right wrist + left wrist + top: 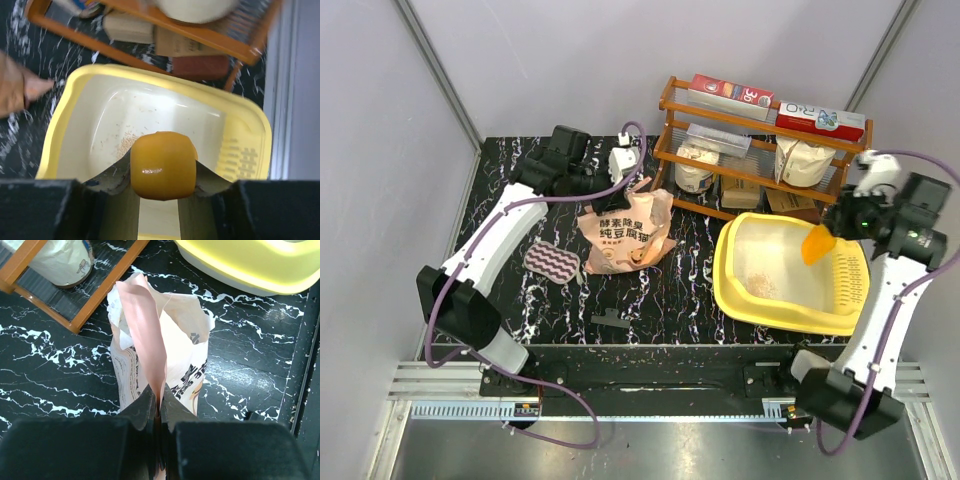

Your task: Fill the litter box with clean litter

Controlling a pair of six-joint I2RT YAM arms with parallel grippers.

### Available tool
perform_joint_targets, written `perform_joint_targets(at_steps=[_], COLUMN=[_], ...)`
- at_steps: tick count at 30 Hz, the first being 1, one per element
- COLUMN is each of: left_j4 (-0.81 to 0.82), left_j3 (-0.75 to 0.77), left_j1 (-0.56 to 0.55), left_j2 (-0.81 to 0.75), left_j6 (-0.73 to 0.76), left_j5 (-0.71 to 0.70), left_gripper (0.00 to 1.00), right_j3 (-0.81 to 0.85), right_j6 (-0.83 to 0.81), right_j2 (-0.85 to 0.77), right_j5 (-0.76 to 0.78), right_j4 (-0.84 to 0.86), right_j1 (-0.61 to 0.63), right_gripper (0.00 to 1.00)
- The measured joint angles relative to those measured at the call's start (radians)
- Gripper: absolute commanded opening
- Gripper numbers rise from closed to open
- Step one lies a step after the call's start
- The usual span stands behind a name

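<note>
A: Purple-and-white striped pad (552,263) well left of the litter box (740,292), flat on the black marbled table (500,200). Anything between?

B: Peach-orange litter bag (625,235), near the litter box's left side, not touching it. Standing, mouth open and crumpled. Chinese print and cartoon face on the front.

A: Left tool state?

B: Left gripper (159,401) clamped on a folded pink flap at the bag mouth. Fingers pressed together with only the film between them. Clear in the left wrist view.

A: Behind the litter box?

B: Wooden rack (665,128), just behind the litter box and a bit left of it. White sacks (804,160) on the shelves, flat cartons (730,95) on top.

A: Box itself?

B: Yellow, flat on the table. Slotted strip along the side away from the bag. Thin scatter of pale granules (127,145) on the floor of the box, most of that floor bare.

A: Right tool state?

B: Right gripper (161,182) closed on a yellow-orange scoop (817,245). Held above the litter box, over its right part beside the slotted strip, not touching the floor. Cannot tell whether anything is in the scoop.
</note>
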Motion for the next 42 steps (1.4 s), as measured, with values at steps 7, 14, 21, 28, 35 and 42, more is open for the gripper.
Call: perform_joint_targets(at_steps=[7,14,21,28,35,42], left_j4=[-0.006,-0.020,-0.037,-0.041,-0.047,-0.047], left_j3=[-0.023,-0.027,-0.029,-0.029,-0.029,-0.042], left_j1=[-0.057,-0.069,-0.070,-0.072,-0.074,-0.074], left_j2=[-0.032,-0.042,-0.053,-0.057,-0.062,-0.078], left_j6=[0.019,0.088,0.187,0.214,0.197,0.182], left_j5=[-0.013,-0.019,-0.054,-0.076,-0.076,-0.087], left_gripper=[0.00,0.00,0.00,0.00,0.00,0.00], right_j3=[-0.013,0.274,0.333,0.333,0.371,0.359], right_j6=[-0.214,-0.081,0.197,0.418,0.460,0.324], right_j2=[-0.114,0.065,0.257,0.399,0.475,0.536], right_j5=[0.144,-0.028,-0.209,-0.256,-0.248,-0.095], right_j4=[-0.007,0.035,0.248,0.411,0.473,0.439], right_j1=[0.309,0.315,0.544,0.740,0.851,0.990], right_gripper=[0.00,0.00,0.00,0.00,0.00,0.00])
